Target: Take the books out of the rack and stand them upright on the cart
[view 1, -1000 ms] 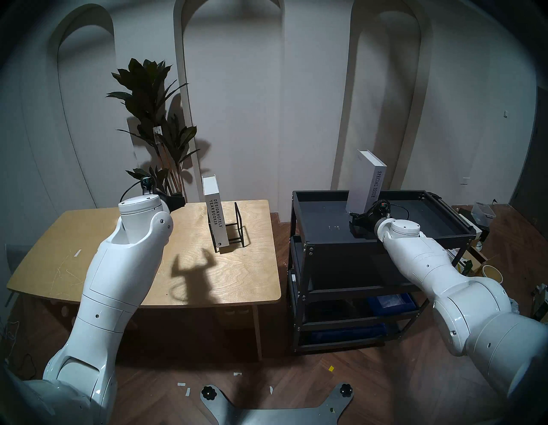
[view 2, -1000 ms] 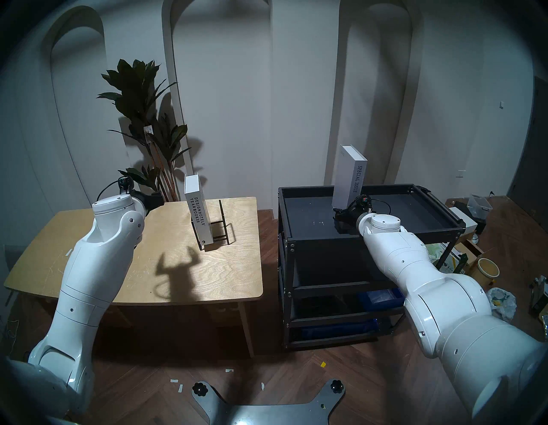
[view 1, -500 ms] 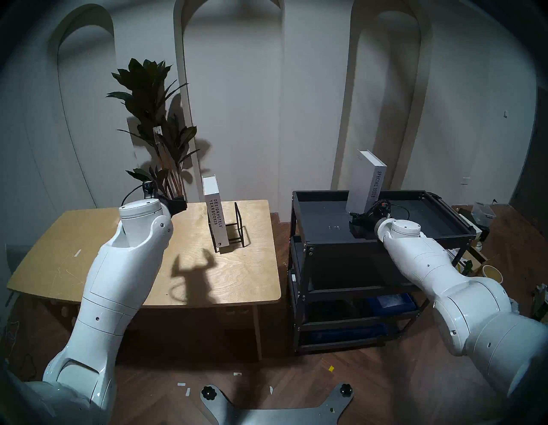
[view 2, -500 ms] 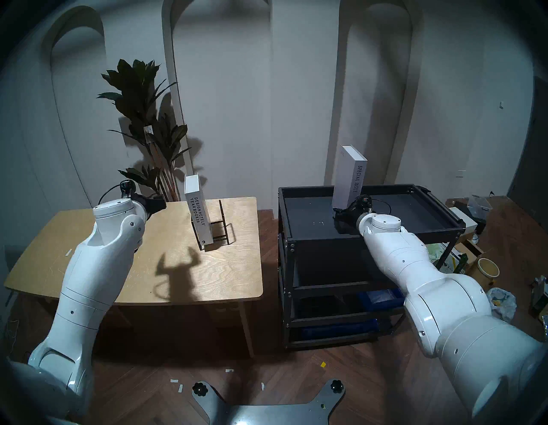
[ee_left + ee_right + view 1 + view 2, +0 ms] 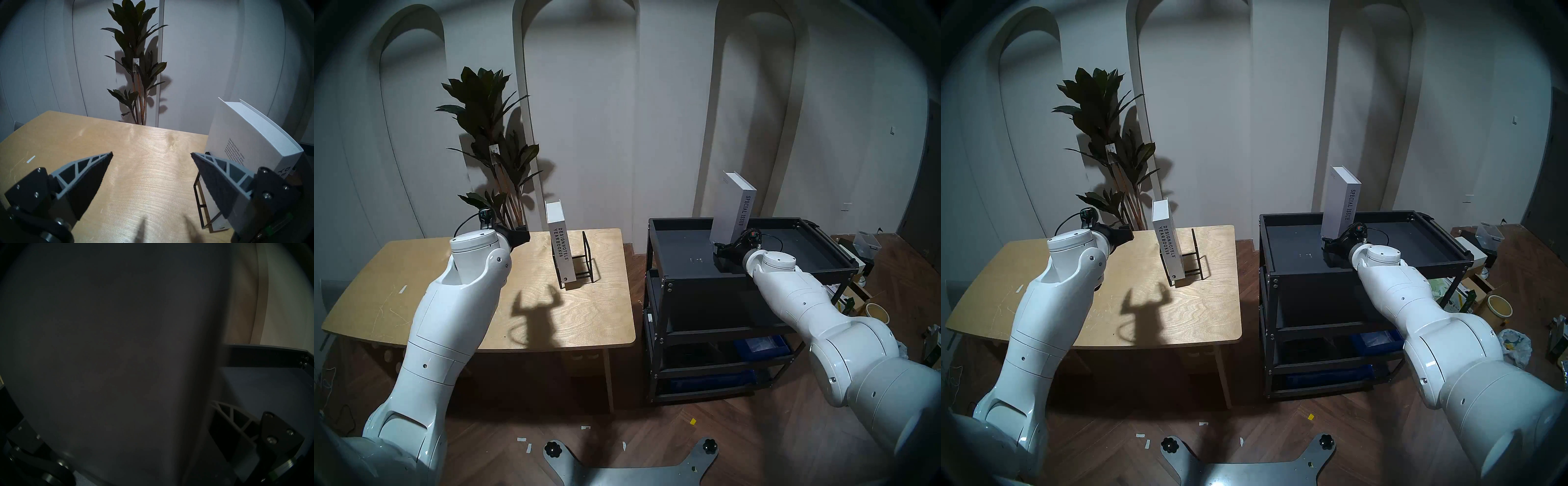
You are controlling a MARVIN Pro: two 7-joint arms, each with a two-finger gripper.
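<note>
Head stereo left view: the shorter book, spine reading "DESIGN HOTELS YEARBOOK 09", stands in the black wire rack on the wooden bench, centre-left of the frame. The left hand hovers above the bench at the rack's left, fingers spread apart and holding nothing. At centre-right, the taller book, marked "SPECIAL ISSUE", stands nearly upright, leaning slightly, on the top tray of the black cart. The right hand sits at that book's lower end; the right wrist view is filled by the book's dark face between wide-set fingers, whether clamped I cannot tell.
</note>
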